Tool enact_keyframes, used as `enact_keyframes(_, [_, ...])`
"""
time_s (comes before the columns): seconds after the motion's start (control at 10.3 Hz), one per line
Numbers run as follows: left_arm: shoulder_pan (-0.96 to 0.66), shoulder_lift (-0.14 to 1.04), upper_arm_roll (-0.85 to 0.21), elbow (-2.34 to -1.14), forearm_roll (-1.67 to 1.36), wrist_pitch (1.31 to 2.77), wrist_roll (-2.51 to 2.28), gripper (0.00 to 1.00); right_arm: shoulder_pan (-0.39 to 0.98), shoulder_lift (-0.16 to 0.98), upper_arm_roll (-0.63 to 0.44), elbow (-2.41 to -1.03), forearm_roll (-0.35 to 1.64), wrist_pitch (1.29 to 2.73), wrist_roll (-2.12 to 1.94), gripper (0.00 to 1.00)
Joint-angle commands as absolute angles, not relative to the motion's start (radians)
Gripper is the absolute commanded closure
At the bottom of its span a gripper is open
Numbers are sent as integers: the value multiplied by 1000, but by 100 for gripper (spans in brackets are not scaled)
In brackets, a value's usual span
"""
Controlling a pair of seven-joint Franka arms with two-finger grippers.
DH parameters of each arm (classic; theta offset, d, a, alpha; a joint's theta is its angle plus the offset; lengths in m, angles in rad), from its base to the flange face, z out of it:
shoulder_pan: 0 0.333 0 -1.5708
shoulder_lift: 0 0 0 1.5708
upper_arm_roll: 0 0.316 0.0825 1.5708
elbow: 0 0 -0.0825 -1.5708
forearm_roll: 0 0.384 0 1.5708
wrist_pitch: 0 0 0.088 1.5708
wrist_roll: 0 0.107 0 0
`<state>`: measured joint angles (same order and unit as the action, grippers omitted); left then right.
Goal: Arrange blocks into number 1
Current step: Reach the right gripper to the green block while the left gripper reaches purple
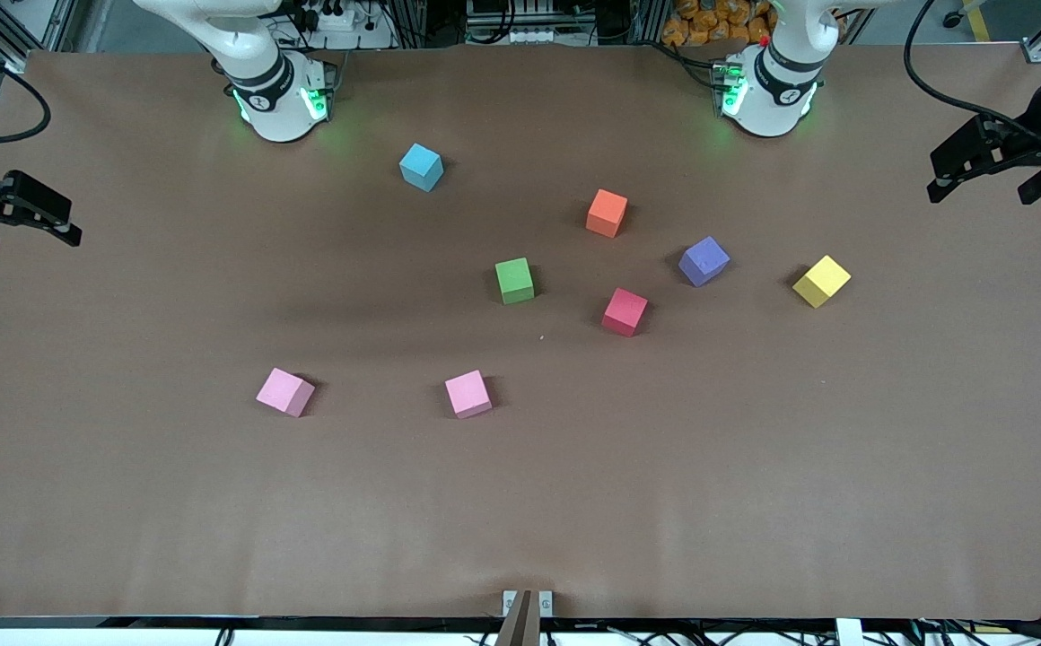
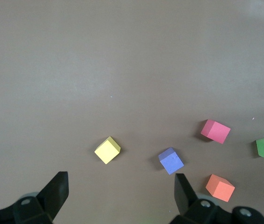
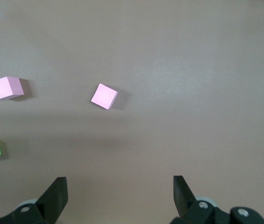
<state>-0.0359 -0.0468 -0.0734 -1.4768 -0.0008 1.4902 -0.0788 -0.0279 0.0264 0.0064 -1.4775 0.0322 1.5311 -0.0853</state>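
8 blocks are lying scattered across the table (image 1: 126, 502), none lined up into a 1; the green block (image 1: 514, 280) is sitting mid-table. The left gripper (image 1: 978, 170) and right gripper (image 1: 13, 215) are hovering released over opposite table ends. Closely spaced neighbours like the red block (image 1: 625, 311) and purple block (image 1: 704, 261) are risking a nudge during any grasp.

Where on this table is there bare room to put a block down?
The widest bare stretch of the table lies nearer the front camera than the two pink blocks. It is crowded in the middle, where the green, red, purple and orange blocks cluster.
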Motion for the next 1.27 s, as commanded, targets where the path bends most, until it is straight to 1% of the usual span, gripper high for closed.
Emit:
enact_keyframes(0.0, [-31,-38,-75,-1457,-6,1465,-81,0,-9,34,-6,-1448,20,1517,-57,0])
enact_keyframes(0.19, [-37,-6,-78,-1469,-12,1463,-89,0,-2,29,-6,-1442,20,1523,-57,0])
enact_keyframes(0.29, [-46,18,-78,-1518,-9,1466,-81,0,-3,32,-5,-1442,20,1531,-57,0])
enact_keyframes(0.39, [-57,59,-83,-1541,-8,1483,-80,0,-2,38,-5,-1442,21,1534,-57,0])
enact_keyframes(0.49, [-55,69,-83,-1583,-9,1518,-77,0,0,54,-3,-1445,25,1546,-57,0])
enact_keyframes(0.68, [-45,40,-83,-1749,-23,1645,-113,0,8,102,-2,-1454,37,1565,-58,0])
enact_keyframes(0.78, [-40,16,-83,-1844,-41,1713,-176,0,29,126,0,-1463,38,1569,-66,0])
enact_keyframes(0.88, [-32,0,-83,-1912,-82,1751,-266,0,72,147,0,-1465,40,1587,-69,0])
enact_keyframes(0.97, [-29,0,-83,-1960,-104,1773,-323,0,119,159,2,-1470,40,1589,-64,0])
enact_keyframes(1.17, [-32,27,-83,-2011,-144,1790,-499,0,228,190,2,-1477,51,1608,-57,0])
